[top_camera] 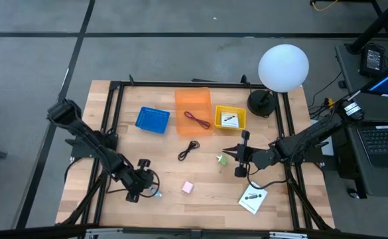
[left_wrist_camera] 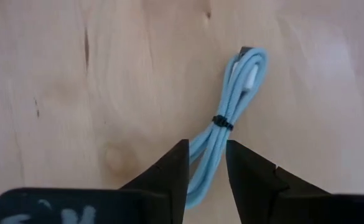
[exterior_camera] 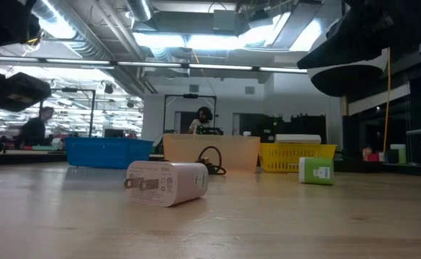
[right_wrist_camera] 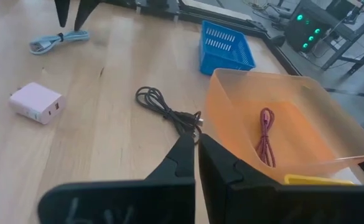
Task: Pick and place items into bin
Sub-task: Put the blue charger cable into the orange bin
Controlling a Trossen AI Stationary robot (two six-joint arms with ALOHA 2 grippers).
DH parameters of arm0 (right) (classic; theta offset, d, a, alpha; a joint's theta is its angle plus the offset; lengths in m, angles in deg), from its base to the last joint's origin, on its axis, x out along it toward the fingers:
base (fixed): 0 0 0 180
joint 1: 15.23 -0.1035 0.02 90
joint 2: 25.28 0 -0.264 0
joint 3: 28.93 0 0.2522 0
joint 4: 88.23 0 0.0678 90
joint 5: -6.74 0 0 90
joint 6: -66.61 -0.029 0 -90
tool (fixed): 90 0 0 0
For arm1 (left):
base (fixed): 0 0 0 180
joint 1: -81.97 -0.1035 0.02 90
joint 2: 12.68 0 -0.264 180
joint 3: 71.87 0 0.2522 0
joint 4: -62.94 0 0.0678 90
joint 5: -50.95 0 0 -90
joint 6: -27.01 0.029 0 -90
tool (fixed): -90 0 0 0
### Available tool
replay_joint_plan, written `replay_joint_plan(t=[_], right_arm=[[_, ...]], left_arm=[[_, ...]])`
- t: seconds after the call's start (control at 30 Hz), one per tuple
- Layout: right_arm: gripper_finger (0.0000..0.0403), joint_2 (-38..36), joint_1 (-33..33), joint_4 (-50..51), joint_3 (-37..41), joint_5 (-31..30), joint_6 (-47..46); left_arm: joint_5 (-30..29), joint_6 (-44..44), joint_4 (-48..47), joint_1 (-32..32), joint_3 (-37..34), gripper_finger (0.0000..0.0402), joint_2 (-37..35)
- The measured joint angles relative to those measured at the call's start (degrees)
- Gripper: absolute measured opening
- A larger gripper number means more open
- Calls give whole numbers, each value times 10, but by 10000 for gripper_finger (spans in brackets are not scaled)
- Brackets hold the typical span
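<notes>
Left wrist view: left claw half-open astride a coiled pale-blue cable (smooth, tie-bound).

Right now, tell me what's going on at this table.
The left end effector is down over a coiled light blue cable on the wooden table, fingers straddling one end. The right end effector hovers shut near the middle. A reddish cable lies in the orange bin; the black cable and pink charger remain out.
</notes>
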Motion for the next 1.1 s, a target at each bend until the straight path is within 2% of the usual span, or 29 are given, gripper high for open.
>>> replay_joint_plan(t=[0.37, 0.63, 0.87, 1.1], right_arm=[[5, 0, 9, 0, 0, 0, -1], [5, 0, 9, 0, 0, 0, -1], [5, 0, 9, 0, 0, 0, -1], [5, 0, 9, 1, 0, 0, -1]], left_arm=[[18, 27, 29, -15, 8, 95, 96], [22, 50, 39, -17, 6, 78, 89], [23, 69, 36, -17, 7, 9, 89], [3, 120, 44, -16, 7, 6, 88]])
